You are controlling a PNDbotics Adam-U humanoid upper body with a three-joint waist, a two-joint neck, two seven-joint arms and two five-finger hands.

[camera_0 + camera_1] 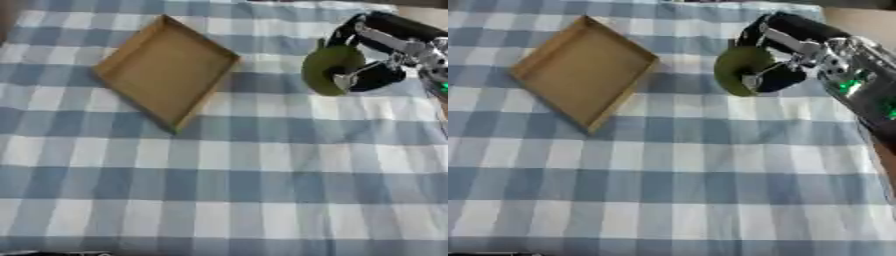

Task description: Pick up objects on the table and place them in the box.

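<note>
My right hand point(378, 54) comes in from the upper right and is curled round an olive-green round object point(328, 69), holding it above the checked cloth. A shallow brown cardboard box point(166, 70) lies open and empty at the upper left, turned askew, about a box width to the left of the green object. In the right eye view the same hand point(785, 55) grips the green object point(737, 67) beside the box point(579, 70). My left hand shows in neither view.
A blue and white checked cloth point(245, 180) covers most of the table. My right forearm point(859, 90) with green lights runs down the right edge. No other loose objects lie on the cloth.
</note>
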